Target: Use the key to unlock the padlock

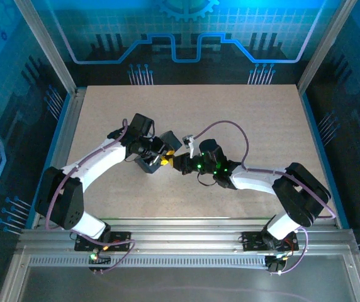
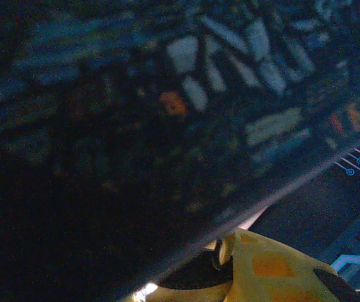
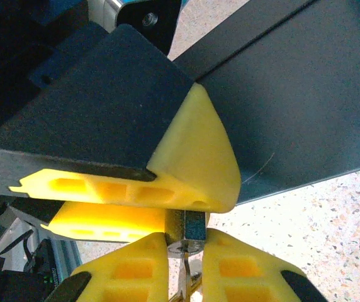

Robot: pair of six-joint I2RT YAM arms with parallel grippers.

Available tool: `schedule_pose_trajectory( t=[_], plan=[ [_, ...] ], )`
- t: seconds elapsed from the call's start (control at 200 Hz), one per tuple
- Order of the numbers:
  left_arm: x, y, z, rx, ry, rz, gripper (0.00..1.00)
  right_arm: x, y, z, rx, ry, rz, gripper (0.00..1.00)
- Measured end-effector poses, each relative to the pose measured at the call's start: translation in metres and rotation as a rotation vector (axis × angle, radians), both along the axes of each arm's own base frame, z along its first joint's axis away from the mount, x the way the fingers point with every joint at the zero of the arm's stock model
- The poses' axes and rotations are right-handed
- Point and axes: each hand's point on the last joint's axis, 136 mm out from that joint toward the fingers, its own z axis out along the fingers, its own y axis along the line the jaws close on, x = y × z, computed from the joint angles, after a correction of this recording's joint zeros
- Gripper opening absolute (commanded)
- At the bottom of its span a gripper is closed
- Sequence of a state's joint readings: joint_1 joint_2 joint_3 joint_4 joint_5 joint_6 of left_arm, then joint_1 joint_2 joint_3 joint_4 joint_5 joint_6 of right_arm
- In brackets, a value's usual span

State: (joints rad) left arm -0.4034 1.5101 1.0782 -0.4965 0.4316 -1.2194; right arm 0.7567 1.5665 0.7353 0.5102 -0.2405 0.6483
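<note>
Overhead, arms: Both arms bent inward over the middle of the table, with the left gripper and right gripper tip to tip.
Overhead, box: A dark box stood on the table just beside the left gripper's yellow tips.
Left wrist, box: The box lay close across the lens, dim and blurred, its painted face flecked pale and orange.
Left wrist, finger: One yellow finger showed under the box's edge; whose it was could not be told. A small metal part sat at its left side, too dark to name.
Right wrist, padlock: The padlock, a small dark metal block, sat where the two grippers met. It touched the left gripper's fingertips above and lay between the right gripper's tips below.
Right wrist, left gripper: The left gripper lay across from the left, its two yellow fingers nearly together and pinching the padlock at their tips.
Right wrist, key: The key, a thin metal sliver, ran up the gap between the right fingers to the padlock's underside.
Right wrist, right gripper: The right gripper stood a narrow gap apart, one finger on each side of the key. Whether it pinched the key could not be told.
Right wrist, box: The box's dark wall rose behind the padlock, with speckled table below it.
</note>
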Motion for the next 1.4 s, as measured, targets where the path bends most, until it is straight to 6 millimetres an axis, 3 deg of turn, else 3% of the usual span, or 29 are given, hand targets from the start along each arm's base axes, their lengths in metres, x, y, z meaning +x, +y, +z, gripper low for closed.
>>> schedule_pose_trajectory(
  t=[0.3, 0.485, 0.66, 0.925, 1.05, 1.141, 1.251, 1.401],
  plan=[
    [0.003, 0.009, 0.014, -0.003, -0.051, 0.006, 0.45, 0.006, -0.001, 0.008, 0.064, 0.044, -0.016, 0.03],
    [0.009, 0.023, 0.034, -0.013, -0.106, 0.034, 0.48, 0.016, -0.01, 0.002, 0.082, 0.109, -0.056, 0.02],
    [0.012, 0.034, 0.04, -0.002, -0.124, 0.05, 0.49, 0.02, -0.01, 0.0, 0.121, 0.162, -0.063, 0.02],
    [0.037, 0.094, 0.054, 0.115, -0.225, 0.11, 0.48, 0.019, -0.011, 0.001, 0.136, 0.196, -0.062, 0.01],
    [0.048, 0.112, 0.063, 0.201, -0.322, 0.076, 0.46, 0.017, -0.012, 0.003, 0.111, 0.202, -0.059, 0.01],
    [0.052, 0.113, 0.062, 0.239, -0.364, 0.019, 0.45, 0.018, -0.012, 0.005, 0.081, 0.198, -0.053, 0.01],
    [0.054, 0.108, 0.047, 0.282, -0.383, -0.083, 0.44, 0.019, -0.012, 0.007, 0.024, 0.193, -0.043, 0.01],
    [0.05, 0.088, 0.031, 0.311, -0.412, -0.239, 0.42, 0.024, -0.014, 0.012, -0.073, 0.167, -0.029, 0.01]
  ],
)
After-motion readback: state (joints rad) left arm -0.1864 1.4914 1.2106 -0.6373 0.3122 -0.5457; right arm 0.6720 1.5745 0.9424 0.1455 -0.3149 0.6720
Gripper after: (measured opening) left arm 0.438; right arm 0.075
